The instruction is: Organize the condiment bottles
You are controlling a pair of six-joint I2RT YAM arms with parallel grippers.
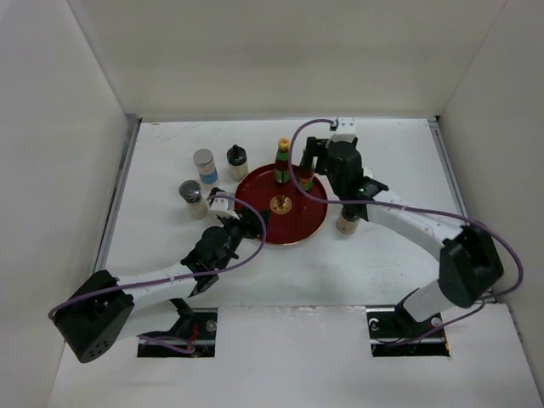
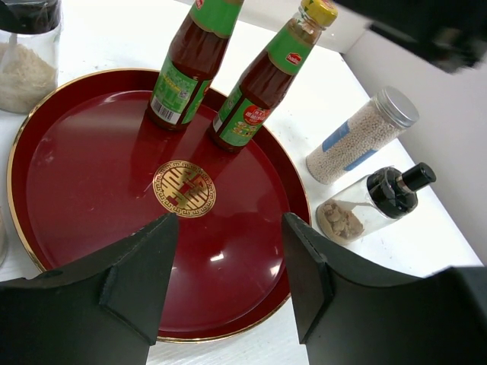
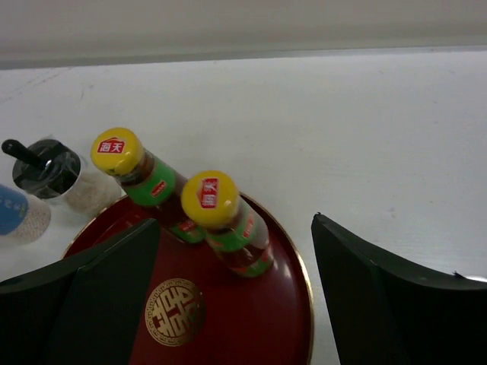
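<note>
Two slim dark sauce bottles with green necks and yellow caps (image 1: 282, 161) (image 1: 304, 172) stand upright on the far part of the round red tray (image 1: 293, 228). They also show in the left wrist view (image 2: 186, 68) (image 2: 259, 87) and the right wrist view (image 3: 133, 171) (image 3: 221, 217). My right gripper (image 1: 313, 160) (image 3: 236, 281) is open just above and beside the right bottle and holds nothing. My left gripper (image 1: 249, 223) (image 2: 228, 266) is open and empty over the tray's near left rim.
A silver-topped white cylinder (image 1: 204, 166) (image 1: 192, 198) and two dark-lidded jars (image 1: 237, 161) stand left of the tray. Right of the tray, partly under my right arm, are a jar (image 1: 348, 223) (image 2: 365, 205) and a silver-topped cylinder (image 2: 361, 137). Walls enclose the table.
</note>
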